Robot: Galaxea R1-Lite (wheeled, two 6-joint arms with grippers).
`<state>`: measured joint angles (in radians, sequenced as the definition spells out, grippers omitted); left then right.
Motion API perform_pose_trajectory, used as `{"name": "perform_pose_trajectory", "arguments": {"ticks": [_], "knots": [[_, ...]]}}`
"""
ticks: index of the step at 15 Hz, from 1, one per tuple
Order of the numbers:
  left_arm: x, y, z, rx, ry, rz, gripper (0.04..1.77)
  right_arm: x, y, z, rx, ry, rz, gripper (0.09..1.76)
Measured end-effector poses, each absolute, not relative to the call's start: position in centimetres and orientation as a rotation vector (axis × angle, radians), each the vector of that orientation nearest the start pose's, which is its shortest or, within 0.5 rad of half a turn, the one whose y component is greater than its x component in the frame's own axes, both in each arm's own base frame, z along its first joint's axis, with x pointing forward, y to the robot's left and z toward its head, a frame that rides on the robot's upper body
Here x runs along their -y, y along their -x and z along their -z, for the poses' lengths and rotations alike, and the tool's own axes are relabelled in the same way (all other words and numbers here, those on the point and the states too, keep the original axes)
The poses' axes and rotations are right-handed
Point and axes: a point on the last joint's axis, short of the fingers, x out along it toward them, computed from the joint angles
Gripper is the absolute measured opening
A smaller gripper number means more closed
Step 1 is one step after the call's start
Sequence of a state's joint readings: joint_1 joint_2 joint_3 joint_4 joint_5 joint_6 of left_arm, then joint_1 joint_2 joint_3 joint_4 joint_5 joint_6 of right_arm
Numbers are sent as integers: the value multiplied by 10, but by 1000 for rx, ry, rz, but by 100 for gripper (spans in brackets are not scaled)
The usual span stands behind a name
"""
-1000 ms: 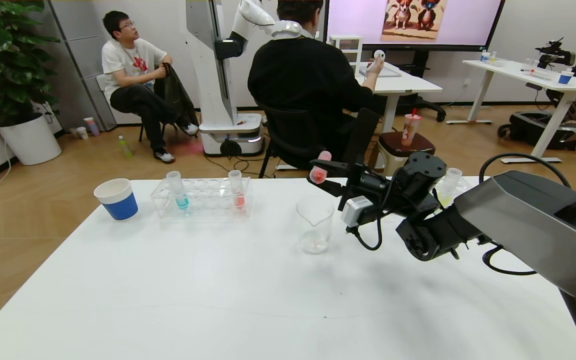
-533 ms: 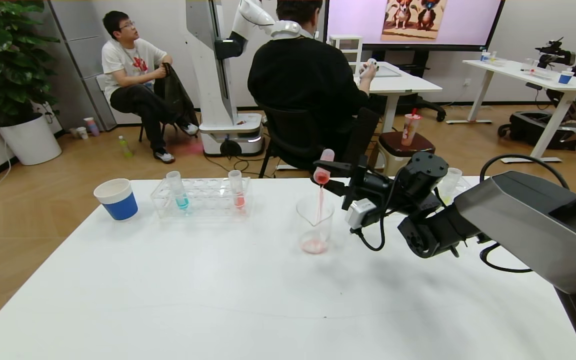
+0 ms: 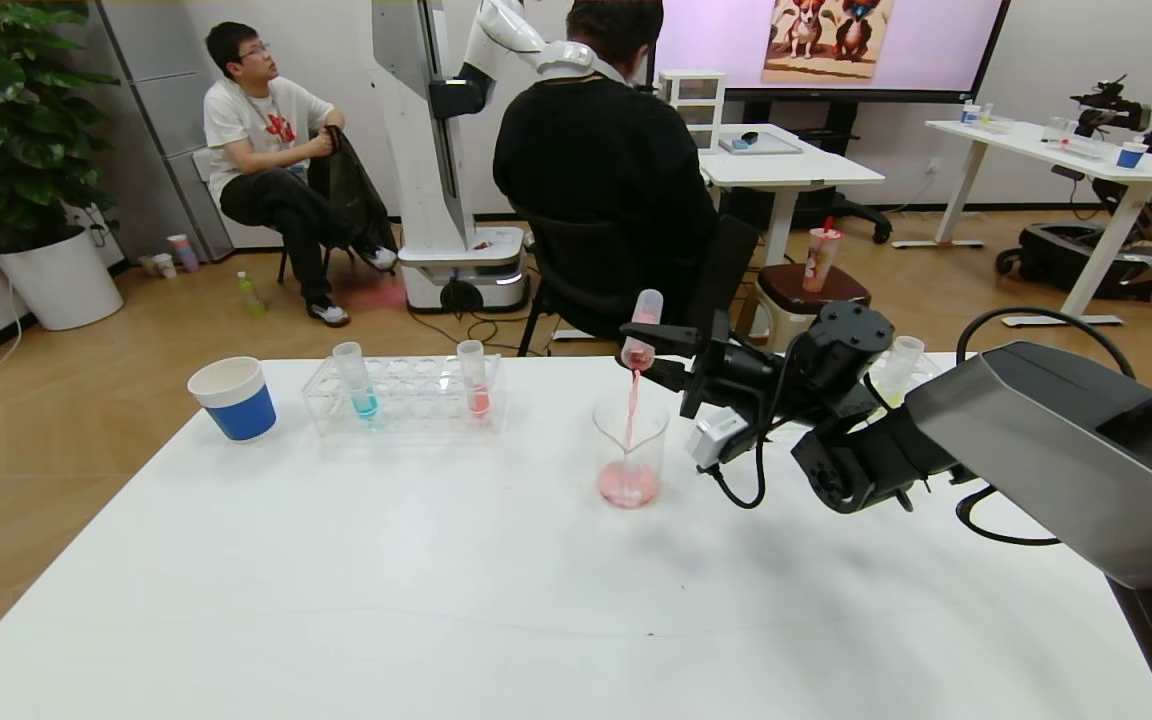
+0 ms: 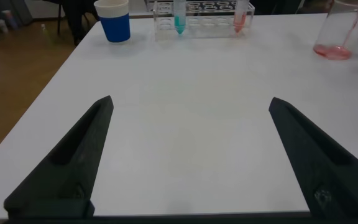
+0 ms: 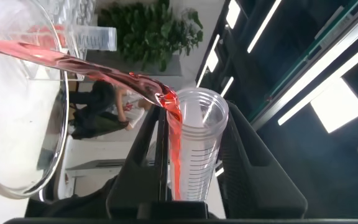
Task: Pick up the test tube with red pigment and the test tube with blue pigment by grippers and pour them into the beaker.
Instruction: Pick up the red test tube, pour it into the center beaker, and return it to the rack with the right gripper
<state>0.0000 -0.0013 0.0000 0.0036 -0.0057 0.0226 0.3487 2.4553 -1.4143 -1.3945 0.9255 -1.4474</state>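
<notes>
My right gripper point(image 3: 639, 346) point(image 5: 194, 118) is shut on the test tube with red pigment point(image 3: 646, 308) point(image 5: 194, 143), holding it mouth-down over the beaker point(image 3: 630, 440) point(image 5: 17, 112). A thin red stream runs from the tube's lip into the beaker, and red liquid pools at its bottom. The test tube with blue pigment point(image 3: 360, 385) point(image 4: 179, 15) stands upright in a clear rack point(image 3: 406, 405) at the back left. In the left wrist view my left gripper point(image 4: 191, 106) is open over bare tabletop, holding nothing; the head view does not show it.
A second tube with red liquid point(image 3: 476, 385) point(image 4: 241, 15) stands in the same rack. A blue-and-white paper cup point(image 3: 233, 398) sits left of the rack. A yellow-green tube point(image 3: 901, 368) stands behind my right arm. People and a chair are beyond the table's far edge.
The right gripper has tipped the tube slightly further. The red stream began and the pool in the beaker has grown. The left gripper has not changed.
</notes>
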Motion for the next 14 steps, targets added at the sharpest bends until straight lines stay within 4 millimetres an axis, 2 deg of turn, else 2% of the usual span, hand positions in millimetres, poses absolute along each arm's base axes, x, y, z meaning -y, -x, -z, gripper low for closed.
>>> {"name": "perform_pose_trajectory", "arguments": {"ticks": [8,14], "knots": [[0,23,-75,-2,-23,6,175,-180,-439,-116,1349,1473,-659,52],[0,23,-75,-2,-23,6,175,-182,-440,-117,1369,1489,-641,52]]}}
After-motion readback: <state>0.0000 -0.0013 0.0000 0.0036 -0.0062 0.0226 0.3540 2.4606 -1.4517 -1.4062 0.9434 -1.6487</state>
